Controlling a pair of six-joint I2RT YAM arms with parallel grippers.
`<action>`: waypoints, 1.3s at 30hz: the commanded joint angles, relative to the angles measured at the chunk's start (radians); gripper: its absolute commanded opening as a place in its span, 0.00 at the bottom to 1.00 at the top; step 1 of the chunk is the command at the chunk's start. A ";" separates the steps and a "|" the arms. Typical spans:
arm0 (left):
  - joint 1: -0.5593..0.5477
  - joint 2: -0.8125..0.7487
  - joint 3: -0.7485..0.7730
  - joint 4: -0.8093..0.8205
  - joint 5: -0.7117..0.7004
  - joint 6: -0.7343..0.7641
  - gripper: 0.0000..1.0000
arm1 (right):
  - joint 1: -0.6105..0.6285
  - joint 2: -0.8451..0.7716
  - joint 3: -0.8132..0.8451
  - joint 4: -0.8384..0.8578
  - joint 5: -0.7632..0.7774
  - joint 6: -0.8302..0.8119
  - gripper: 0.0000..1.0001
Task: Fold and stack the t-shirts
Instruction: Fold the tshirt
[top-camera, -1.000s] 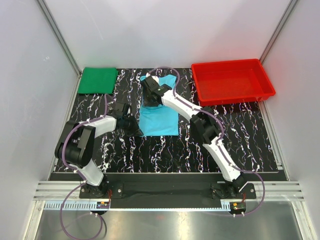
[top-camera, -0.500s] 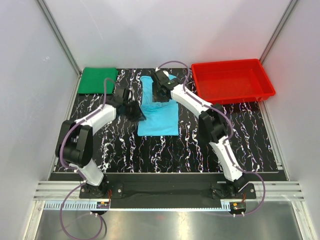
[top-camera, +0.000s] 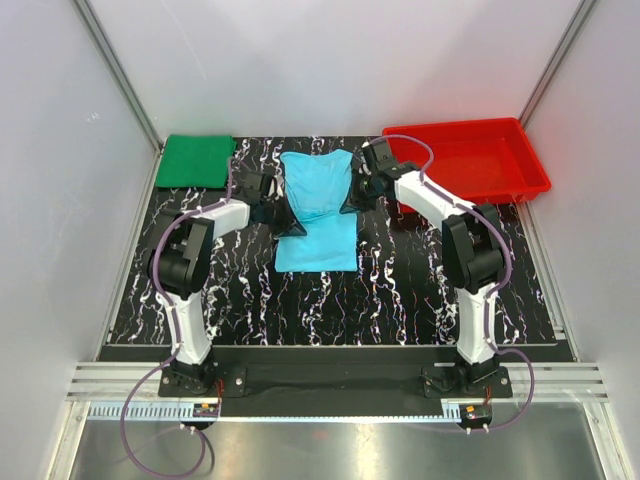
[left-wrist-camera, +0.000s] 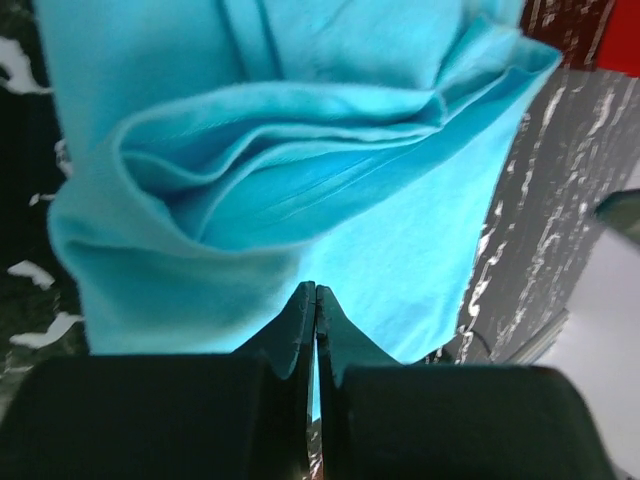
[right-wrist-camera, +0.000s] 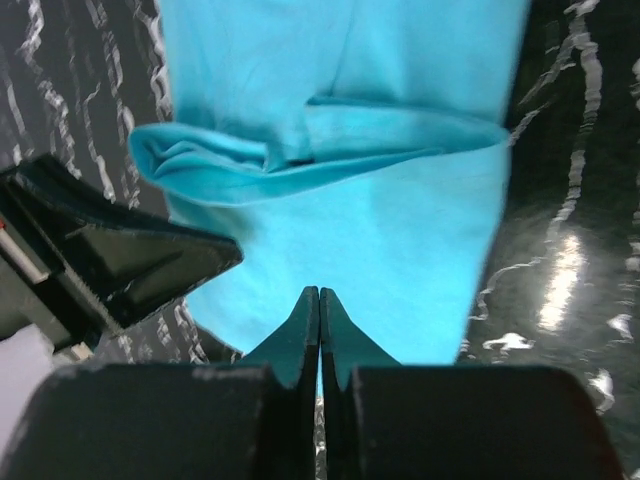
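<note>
The light cyan-blue t-shirt (top-camera: 316, 243) lies at the middle back of the table, and its upper part (top-camera: 315, 180) lies in a loose fold between my two grippers. My left gripper (top-camera: 290, 222) is shut and empty above the shirt's left part. In the left wrist view (left-wrist-camera: 316, 290) the fold of the shirt (left-wrist-camera: 300, 160) bunches just ahead of the tips. My right gripper (top-camera: 348, 203) is shut and empty above the shirt's right edge. In the right wrist view (right-wrist-camera: 319, 292) the shirt (right-wrist-camera: 350, 230) spreads ahead. The dark green t-shirt (top-camera: 197, 160) lies folded flat at the back left corner.
A red plastic tray (top-camera: 450, 128) stands at the back right, close to my right arm. The black marbled mat (top-camera: 400, 300) covers the table. White walls close in the left, right and back sides. My left gripper's body (right-wrist-camera: 120, 260) shows in the right wrist view.
The left gripper moved toward the back. The right gripper swept right across the shirt to its right edge. The shirt's upper part stayed about as it was.
</note>
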 joint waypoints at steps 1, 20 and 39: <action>-0.001 0.008 0.013 0.120 0.055 -0.041 0.01 | 0.020 0.005 -0.011 0.106 -0.205 0.031 0.00; 0.070 0.218 0.272 0.097 0.061 -0.038 0.04 | -0.048 0.042 -0.051 0.102 -0.276 0.040 0.00; 0.063 -0.081 0.095 -0.058 0.128 0.099 0.10 | 0.012 -0.119 -0.283 0.088 -0.503 0.089 0.00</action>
